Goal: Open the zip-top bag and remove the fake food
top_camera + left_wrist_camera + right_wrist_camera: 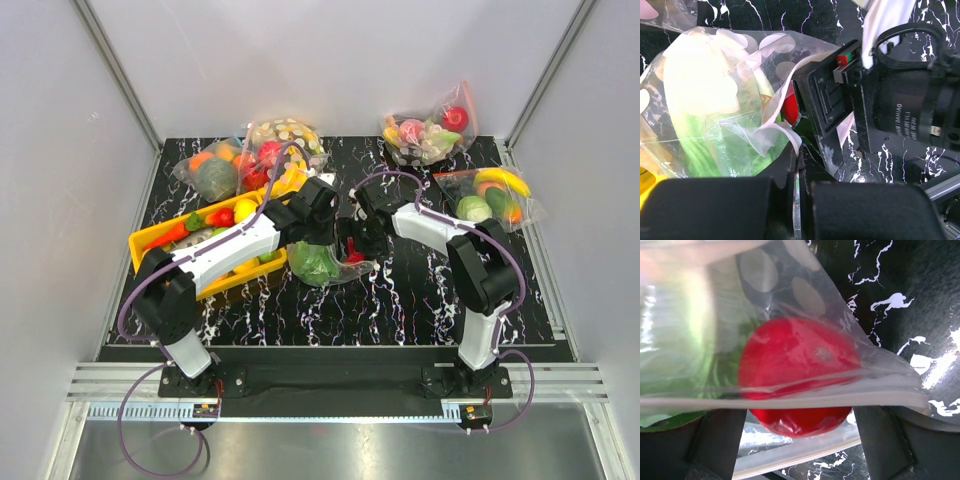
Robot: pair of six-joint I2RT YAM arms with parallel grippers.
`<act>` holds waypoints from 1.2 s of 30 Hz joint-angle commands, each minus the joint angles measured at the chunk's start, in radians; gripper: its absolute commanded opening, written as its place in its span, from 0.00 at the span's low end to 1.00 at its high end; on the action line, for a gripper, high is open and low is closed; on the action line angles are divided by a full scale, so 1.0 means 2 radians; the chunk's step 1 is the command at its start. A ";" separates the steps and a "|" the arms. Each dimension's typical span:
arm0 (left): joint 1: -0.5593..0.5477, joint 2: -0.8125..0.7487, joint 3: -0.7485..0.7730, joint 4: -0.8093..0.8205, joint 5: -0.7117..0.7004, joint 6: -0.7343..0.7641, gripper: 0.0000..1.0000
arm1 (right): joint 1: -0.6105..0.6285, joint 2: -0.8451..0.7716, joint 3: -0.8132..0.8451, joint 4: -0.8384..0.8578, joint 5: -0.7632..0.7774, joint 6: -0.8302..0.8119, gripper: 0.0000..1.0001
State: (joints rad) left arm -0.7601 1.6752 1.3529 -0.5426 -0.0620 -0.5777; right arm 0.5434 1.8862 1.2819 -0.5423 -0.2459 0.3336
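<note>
Centrally on the black marbled table [420, 300], both arms meet over the zip-top bag [775, 45], which lies just to the right of the yellow tray [150, 240] of plastic produce. The dotted film is bunched around a leafy green lettuce [700, 100], which fills most of the bag on the side toward the left arm. A red round fruit [795, 360] sits at the end nearer the right arm. The left gripper [797, 170] has its two black fingers brought together with only a sliver between them, and a fold of the bag's clear plastic is pinched in that sliver. The right gripper [800, 440] faces the bag's mouth. Its fingers stand apart on either side of the red fruit, and the pictures do not show whether they press on it or merely flank it. In the right wrist view one zip strip [790, 401] crosses in front of the fruit and a second pale strip runs lower down. The fruit's underside shows bare between the two, so the mouth is parted there. Both foods remain inside the film. Four other bags of produce lie along the rear and right of the table: a bulky dotted bag [285, 140], a clear bag [210, 170] beside it, another clear bag [430, 130] at the far right rear, and a bag with a banana [490, 195].
</note>
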 commanded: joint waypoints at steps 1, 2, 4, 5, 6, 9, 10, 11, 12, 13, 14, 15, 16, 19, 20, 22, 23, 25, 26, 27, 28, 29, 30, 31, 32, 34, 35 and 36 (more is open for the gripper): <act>0.001 -0.023 0.002 0.015 0.012 -0.004 0.00 | 0.005 0.012 0.005 0.013 0.013 -0.005 0.88; 0.001 -0.022 0.002 0.015 0.013 -0.005 0.00 | 0.005 0.013 0.008 0.013 0.013 -0.006 0.88; 0.002 -0.020 0.006 0.013 0.018 -0.007 0.00 | 0.004 0.016 0.013 0.011 0.012 -0.010 0.85; 0.002 -0.020 0.008 0.012 0.021 -0.007 0.00 | 0.006 0.016 0.015 0.010 0.014 -0.011 0.83; 0.003 -0.020 0.010 0.012 0.023 -0.007 0.00 | 0.005 0.013 0.016 0.010 0.015 -0.013 0.75; 0.003 -0.019 0.015 0.011 0.024 -0.004 0.00 | 0.005 0.004 0.022 0.010 0.019 -0.016 0.65; 0.004 -0.017 0.017 0.010 0.025 -0.003 0.00 | 0.005 -0.001 0.026 0.010 0.017 -0.016 0.59; 0.006 -0.015 0.018 0.010 0.028 -0.003 0.00 | 0.005 -0.004 0.029 0.007 0.016 -0.016 0.56; 0.007 -0.015 0.017 0.010 0.029 -0.002 0.00 | 0.005 -0.013 0.030 0.005 0.015 -0.016 0.54; 0.007 -0.014 0.015 0.010 0.029 -0.002 0.00 | 0.005 -0.018 0.032 0.003 0.014 -0.016 0.49; 0.008 -0.013 0.015 0.012 0.029 0.000 0.00 | 0.005 -0.024 0.032 -0.001 0.013 -0.017 0.47; 0.009 -0.014 0.015 0.011 0.029 0.000 0.00 | 0.005 -0.030 0.032 -0.003 0.015 -0.017 0.46; 0.010 -0.013 0.015 0.012 0.029 -0.001 0.00 | 0.005 -0.043 0.031 -0.006 0.016 -0.019 0.46; 0.015 -0.008 0.024 0.018 0.049 0.001 0.00 | 0.005 -0.073 0.029 -0.020 0.029 -0.024 0.45; 0.015 -0.002 0.034 0.017 0.050 0.004 0.00 | 0.005 -0.082 0.029 -0.030 0.032 -0.026 0.44; 0.014 0.004 0.041 0.017 0.051 0.004 0.00 | 0.005 -0.103 0.029 -0.041 0.042 -0.028 0.44; 0.015 0.007 0.044 0.020 0.053 0.004 0.00 | 0.005 -0.111 0.029 -0.050 0.043 -0.028 0.43; 0.015 0.011 0.045 0.027 0.056 0.002 0.00 | 0.005 -0.132 0.023 -0.057 0.045 -0.026 0.43; 0.014 0.011 0.045 0.030 0.059 -0.001 0.00 | 0.006 -0.139 0.020 -0.062 0.045 -0.023 0.43; 0.016 0.013 0.044 0.031 0.060 -0.002 0.00 | 0.005 -0.151 0.018 -0.064 0.045 -0.023 0.43; 0.015 0.015 0.045 0.033 0.060 -0.002 0.00 | 0.006 -0.159 0.012 -0.066 0.045 -0.020 0.43; 0.015 0.017 0.045 0.034 0.063 -0.002 0.00 | 0.005 -0.165 0.009 -0.069 0.045 -0.019 0.43; 0.015 0.018 0.046 0.034 0.065 -0.002 0.00 | 0.005 -0.178 0.007 -0.071 0.045 -0.018 0.43; 0.016 0.022 0.050 0.035 0.068 -0.002 0.00 | 0.006 -0.185 0.004 -0.074 0.047 -0.017 0.43; 0.017 0.024 0.052 0.034 0.074 0.000 0.00 | 0.005 -0.191 0.003 -0.081 0.048 -0.017 0.43; 0.019 0.027 0.061 0.034 0.077 0.001 0.00 | 0.005 -0.209 0.005 -0.090 0.050 -0.017 0.43; 0.021 0.028 0.064 0.036 0.081 0.004 0.00 | 0.006 -0.214 0.006 -0.099 0.049 -0.018 0.43; 0.022 0.028 0.065 0.035 0.083 0.004 0.00 | 0.005 -0.224 0.006 -0.103 0.049 -0.018 0.43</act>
State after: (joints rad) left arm -0.7269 1.7313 1.4242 -0.5205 0.0586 -0.5804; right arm 0.5438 1.5074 1.2900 -0.7055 -0.1715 0.2989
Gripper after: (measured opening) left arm 0.013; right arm 0.752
